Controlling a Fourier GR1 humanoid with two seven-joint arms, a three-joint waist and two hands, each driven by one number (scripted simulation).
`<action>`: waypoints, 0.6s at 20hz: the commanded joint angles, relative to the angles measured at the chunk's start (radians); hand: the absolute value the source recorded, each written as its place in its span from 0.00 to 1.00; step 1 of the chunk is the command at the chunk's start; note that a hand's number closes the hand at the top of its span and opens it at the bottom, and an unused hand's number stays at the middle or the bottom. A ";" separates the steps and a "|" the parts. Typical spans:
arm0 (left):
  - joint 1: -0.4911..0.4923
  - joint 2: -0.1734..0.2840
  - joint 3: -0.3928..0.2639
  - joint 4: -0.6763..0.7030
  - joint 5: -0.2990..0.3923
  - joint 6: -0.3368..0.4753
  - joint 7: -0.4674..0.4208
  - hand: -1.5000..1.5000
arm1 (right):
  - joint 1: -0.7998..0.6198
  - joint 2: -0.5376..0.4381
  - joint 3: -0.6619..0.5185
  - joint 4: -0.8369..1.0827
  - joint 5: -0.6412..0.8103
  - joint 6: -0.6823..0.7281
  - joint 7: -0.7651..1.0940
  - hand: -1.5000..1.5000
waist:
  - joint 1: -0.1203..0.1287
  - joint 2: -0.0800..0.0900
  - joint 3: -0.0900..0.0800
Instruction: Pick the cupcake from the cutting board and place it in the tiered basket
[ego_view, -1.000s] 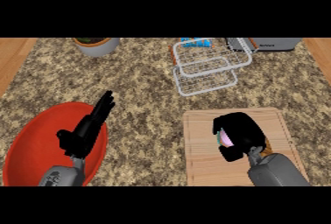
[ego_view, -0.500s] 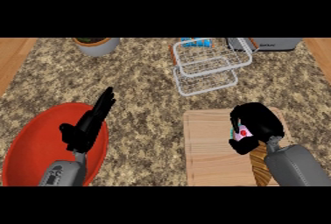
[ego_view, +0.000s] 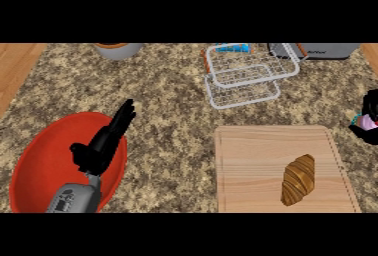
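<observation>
Croissant (ego_view: 298, 179) lies nearest, on the right part of the wooden cutting board (ego_view: 251, 170), and plays no part in the task, so the carry should pass well above it or around it. To the left, over the red plate (ego_view: 37, 172), the left hand (ego_view: 100, 147) is open, fingers straight and pointing far; it looks to be resting and is best left where it is.

Further out, at the right edge of the view and just past the board's far right corner, the right hand (ego_view: 367, 120) is curled round the cupcake (ego_view: 357, 120), of which only a sliver of pink and pale colour shows between the dark fingers. The cupcake is therefore off the board and in the hand, well apart from its goal.

The step in hand, as I judge it, is the carry to the tiered basket (ego_view: 247, 75), which stands far and to the left of the hand, beside the grey toaster (ego_view: 317, 50). To do it well, keep the cupcake upright, bring the hand far and left, high enough to clear the wire rim, and settle over one tier rather than the rim between tiers. Lower until the base sits on the wire, then spread the fingers and lift straight up. The grey pot (ego_view: 118, 49) at far left is out of the way.
</observation>
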 joint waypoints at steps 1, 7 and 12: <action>0.007 0.022 0.001 -0.021 -0.003 -0.014 0.014 0.50 | -0.092 -0.041 -0.127 0.198 -0.126 0.028 -0.180 1.00 | 0.017 -0.001 0.000; -0.021 0.006 0.016 0.006 0.006 -0.002 0.037 0.50 | -0.275 -0.060 -0.227 0.288 -0.276 0.179 -0.306 1.00 | -0.004 -0.010 -0.004; -0.003 -0.004 0.013 0.028 -0.013 -0.001 0.001 0.50 | -0.445 -0.073 -0.205 0.338 -0.265 0.254 -0.273 1.00 | -0.017 -0.016 -0.006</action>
